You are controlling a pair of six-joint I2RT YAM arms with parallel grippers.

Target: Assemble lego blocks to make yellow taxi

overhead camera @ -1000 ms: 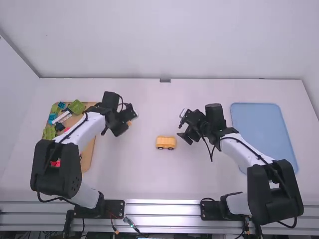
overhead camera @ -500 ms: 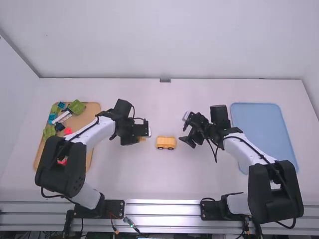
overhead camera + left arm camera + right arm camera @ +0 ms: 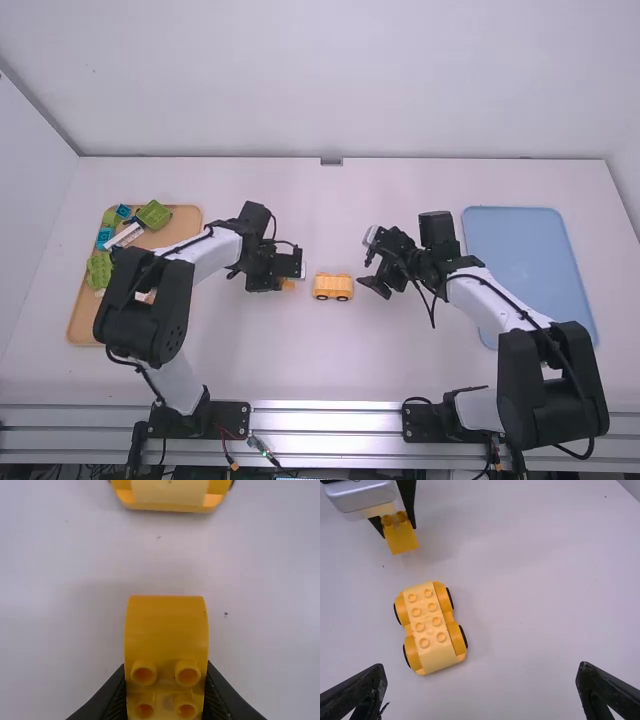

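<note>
Curved block point(image 3: 166, 625) left of the taxi base point(image 3: 431, 635)
My left hand point(image 3: 165, 680) pinches it; right hand point(image 3: 482, 672), right of the base, is empty, spread wide. I'd square it over the studs point(image 3: 436, 621), then press straight.

On the table point(image 3: 250, 370), a board point(image 3: 84, 320) lies at the left, with loose blocks point(image 3: 153, 214) grouped mostly on its far left part, and a tray point(image 3: 515, 250) lies at the right. The car base point(image 3: 333, 287) sits between board and tray, with a single block point(image 3: 166, 625) just to its left, not touching it, between the fingers of the left gripper point(image 3: 286, 283), and the right gripper point(image 3: 366, 273) near its right side. In the high view, the left arm point(image 3: 205, 255) crosses in front of the board.
</note>
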